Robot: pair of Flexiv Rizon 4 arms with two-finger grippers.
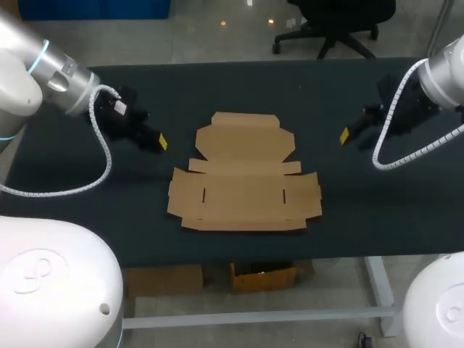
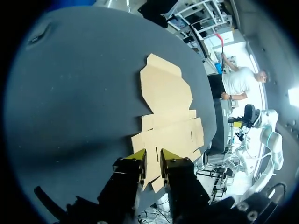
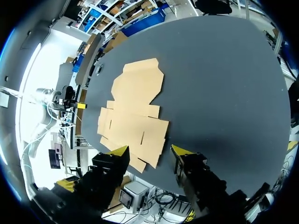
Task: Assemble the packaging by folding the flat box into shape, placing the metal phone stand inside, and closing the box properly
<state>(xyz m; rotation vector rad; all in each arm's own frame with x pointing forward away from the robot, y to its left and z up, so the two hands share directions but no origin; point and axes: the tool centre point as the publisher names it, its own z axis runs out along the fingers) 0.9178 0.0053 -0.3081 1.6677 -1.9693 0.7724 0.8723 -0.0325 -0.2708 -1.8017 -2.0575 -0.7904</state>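
Note:
The flat cardboard box (image 1: 245, 177) lies unfolded in the middle of the dark table, flaps spread, its lid panel toward the far side. My left gripper (image 1: 161, 142) hovers left of it, apart from it. In the left wrist view the left gripper (image 2: 153, 155) has its yellow tips a narrow gap apart with nothing between them, and the cardboard (image 2: 166, 107) lies ahead. My right gripper (image 1: 345, 135) hangs right of the box. The right gripper (image 3: 150, 151) stands wide open and empty, with the cardboard (image 3: 135, 116) ahead of it. No metal phone stand shows in any view.
The dark table top (image 1: 87, 210) runs bare to the left and right of the cardboard. Its front edge lies just below the box's near flaps.

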